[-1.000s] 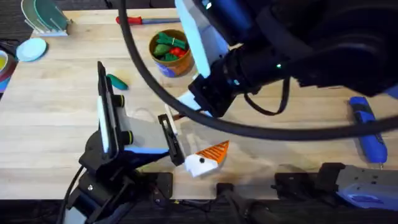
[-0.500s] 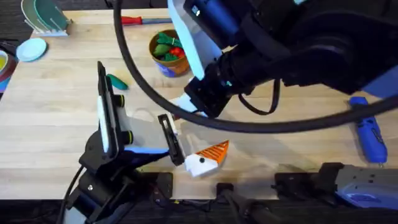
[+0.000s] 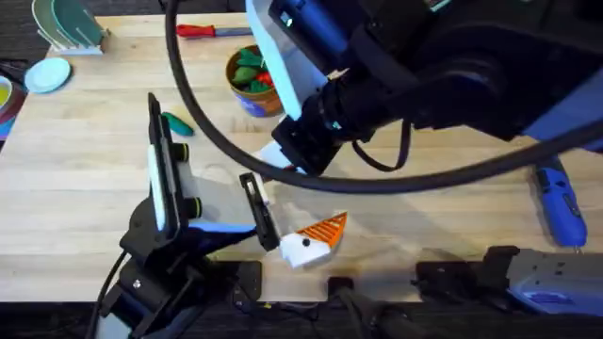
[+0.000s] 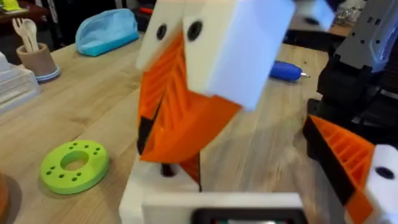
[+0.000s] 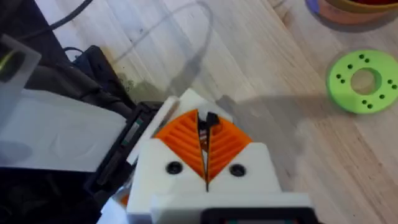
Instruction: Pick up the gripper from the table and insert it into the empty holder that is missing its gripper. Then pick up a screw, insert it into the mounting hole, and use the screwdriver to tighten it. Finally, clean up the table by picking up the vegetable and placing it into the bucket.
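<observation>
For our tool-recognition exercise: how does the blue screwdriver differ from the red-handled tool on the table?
The blue screwdriver is chunky; the red-handled tool is slim. The blue screwdriver lies by the right edge of the table, pointing front to back; the red-handled tool lies crosswise along the far edge. Both lie flat.

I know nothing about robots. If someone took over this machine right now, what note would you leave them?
Right end effector: shut on a small dark piece I can't identify, poised at the white holder.
Left end effector: open.
Screwdriver: lying at the table's right side.
Vegetable: on the table, not in the bucket.
Done: unclear whether the holder is fitted.
Left: screw tightening, then vegetable into bucket.
</observation>
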You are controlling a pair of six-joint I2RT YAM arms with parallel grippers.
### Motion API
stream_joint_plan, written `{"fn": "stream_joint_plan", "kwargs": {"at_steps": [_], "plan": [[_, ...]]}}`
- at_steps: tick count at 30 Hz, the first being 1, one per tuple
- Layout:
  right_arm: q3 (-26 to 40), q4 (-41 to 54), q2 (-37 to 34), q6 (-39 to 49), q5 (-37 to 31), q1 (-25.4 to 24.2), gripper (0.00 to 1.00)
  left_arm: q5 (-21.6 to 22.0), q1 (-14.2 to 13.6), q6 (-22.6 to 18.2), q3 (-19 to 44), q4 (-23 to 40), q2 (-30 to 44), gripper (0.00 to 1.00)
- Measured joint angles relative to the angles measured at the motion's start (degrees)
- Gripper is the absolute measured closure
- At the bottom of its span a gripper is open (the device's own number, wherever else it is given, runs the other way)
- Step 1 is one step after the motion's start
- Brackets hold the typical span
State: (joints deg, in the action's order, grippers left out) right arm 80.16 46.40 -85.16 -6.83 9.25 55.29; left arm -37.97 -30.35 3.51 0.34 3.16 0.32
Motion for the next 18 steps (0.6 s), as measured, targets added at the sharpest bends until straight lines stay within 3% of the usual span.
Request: {"fn": "stream_joint_plan", "kwargs": {"at_steps": [14, 16, 18], "plan": [[0.26, -0.05, -0.12, -0.03, 0.02, 0.00, 0.983, 0.02, 0.00, -0.07, 0.00, -0.02, 0.00, 0.009], [0.26, -0.01, -0.09, 0.07, 0.00, 0.00, 0.831, 0.00, 0.00, -0.09, 0.00, -0.04, 0.00, 0.007], [0.26, 0.08, -0.12, 0.02, 0.05, 0.00, 0.566, 0.00, 0.00, -0.09, 0.00, -0.04, 0.00, 0.007]]}}
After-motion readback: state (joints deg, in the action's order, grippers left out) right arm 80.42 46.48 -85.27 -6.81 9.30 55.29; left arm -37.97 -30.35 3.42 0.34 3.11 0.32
